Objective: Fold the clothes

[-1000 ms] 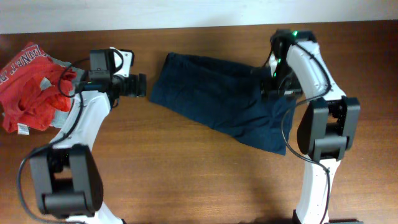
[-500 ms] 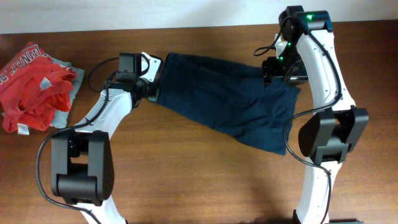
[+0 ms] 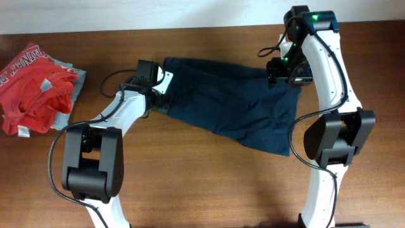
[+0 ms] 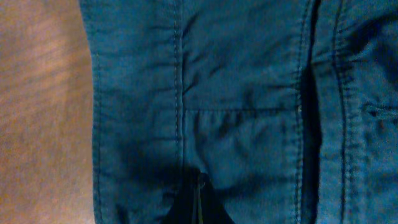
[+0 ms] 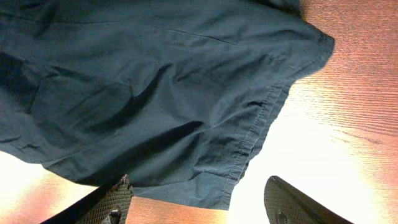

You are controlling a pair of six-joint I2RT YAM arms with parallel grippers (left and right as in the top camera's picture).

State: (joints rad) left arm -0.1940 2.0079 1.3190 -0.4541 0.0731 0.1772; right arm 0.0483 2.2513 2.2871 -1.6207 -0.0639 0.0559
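Clothes (image 3: 234, 104) now clenched by left claw (image 4: 200, 186), released before; right claw (image 5: 198, 193) stays released.

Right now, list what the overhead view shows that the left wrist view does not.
Only overhead: the red garment, the right arm and the whole outline of the navy garment. Only left wrist: stitched seams close up, and the left gripper shut, apparently pinching the fabric. Both: the navy garment lying on the wooden table.

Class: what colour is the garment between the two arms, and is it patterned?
Garment: plain dark navy, no print; the overhead view shows it best.
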